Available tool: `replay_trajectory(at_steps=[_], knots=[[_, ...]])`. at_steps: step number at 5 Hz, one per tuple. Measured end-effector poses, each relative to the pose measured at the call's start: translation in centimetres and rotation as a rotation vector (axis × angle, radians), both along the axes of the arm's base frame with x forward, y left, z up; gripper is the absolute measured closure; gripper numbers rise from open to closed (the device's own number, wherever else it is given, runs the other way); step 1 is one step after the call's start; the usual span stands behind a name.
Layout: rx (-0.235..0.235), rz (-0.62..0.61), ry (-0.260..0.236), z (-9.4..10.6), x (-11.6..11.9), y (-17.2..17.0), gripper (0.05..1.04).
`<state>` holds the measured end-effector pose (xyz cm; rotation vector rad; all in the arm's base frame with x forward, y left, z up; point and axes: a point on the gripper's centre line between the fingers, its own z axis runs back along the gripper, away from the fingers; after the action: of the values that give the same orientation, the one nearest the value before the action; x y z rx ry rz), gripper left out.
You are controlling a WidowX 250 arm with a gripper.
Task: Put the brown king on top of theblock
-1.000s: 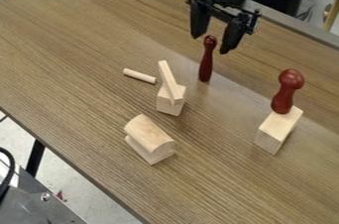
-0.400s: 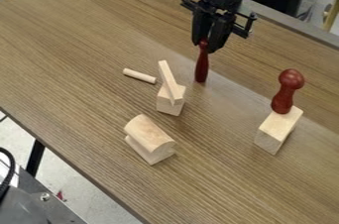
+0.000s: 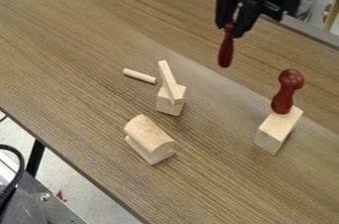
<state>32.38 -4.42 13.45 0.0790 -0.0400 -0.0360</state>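
1 slim dark-red piece (image 3: pixel 226 52), gripped by fingers (image 3: pixel 247 19), above table (image 3: pixel 79 44)

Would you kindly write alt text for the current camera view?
A black gripper holds a slim red piece over a brown table. Nearby, a round-headed red piece stands on a pale block, with more pale wooden pieces elsewhere.

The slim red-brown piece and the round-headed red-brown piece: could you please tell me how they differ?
The slim piece is narrow with a small top, while the round-headed piece is stouter with a large ball on top. The slim piece hangs from the hand; the round-headed piece stands on a pale block. Both are glossy and dark red-brown.
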Motion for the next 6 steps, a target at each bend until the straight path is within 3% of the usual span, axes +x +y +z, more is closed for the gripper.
replay_trajectory(at_steps=[1, 2, 3, 6], knots=[[0.0, 0.019, -0.022, 1.4, -1.0, -2.3, 0.802], [-0.008, 0.007, -0.003, 1.3, -1.7, -4.1, 0.802], [-0.031, -0.001, 0.051, 0.0, -1.9, -5.3, 0.802], [-0.077, -0.044, 0.106, -2.2, -0.9, -7.3, 0.802]])
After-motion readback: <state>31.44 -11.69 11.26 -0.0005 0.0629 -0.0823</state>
